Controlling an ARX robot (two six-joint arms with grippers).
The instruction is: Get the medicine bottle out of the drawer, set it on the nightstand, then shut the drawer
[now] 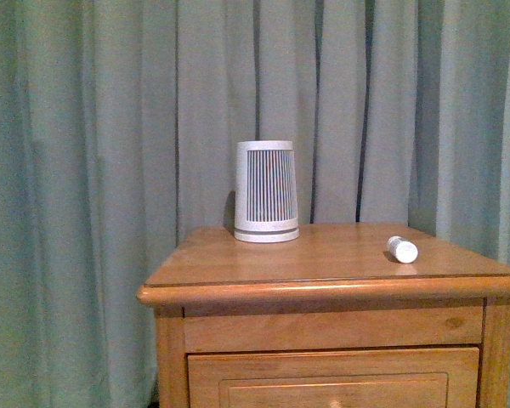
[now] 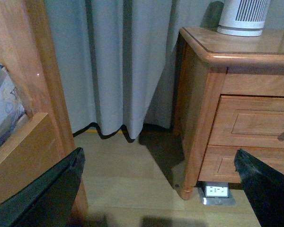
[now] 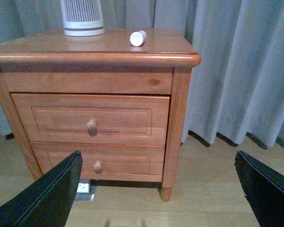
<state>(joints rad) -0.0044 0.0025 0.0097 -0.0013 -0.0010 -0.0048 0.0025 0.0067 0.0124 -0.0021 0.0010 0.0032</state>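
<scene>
Right wrist view: our medicine bottle (image 3: 137, 38) lies on the nightstand (image 3: 85, 53), the drawer (image 3: 91, 119) looks shut; both our claws gape wide, empty. Task seems finished.

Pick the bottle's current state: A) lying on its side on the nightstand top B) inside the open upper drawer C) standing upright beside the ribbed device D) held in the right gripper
A: the medicine bottle lies on its side on the nightstand top, apart from the ribbed device; the upper drawer looks shut and both grippers are open and empty.
</scene>
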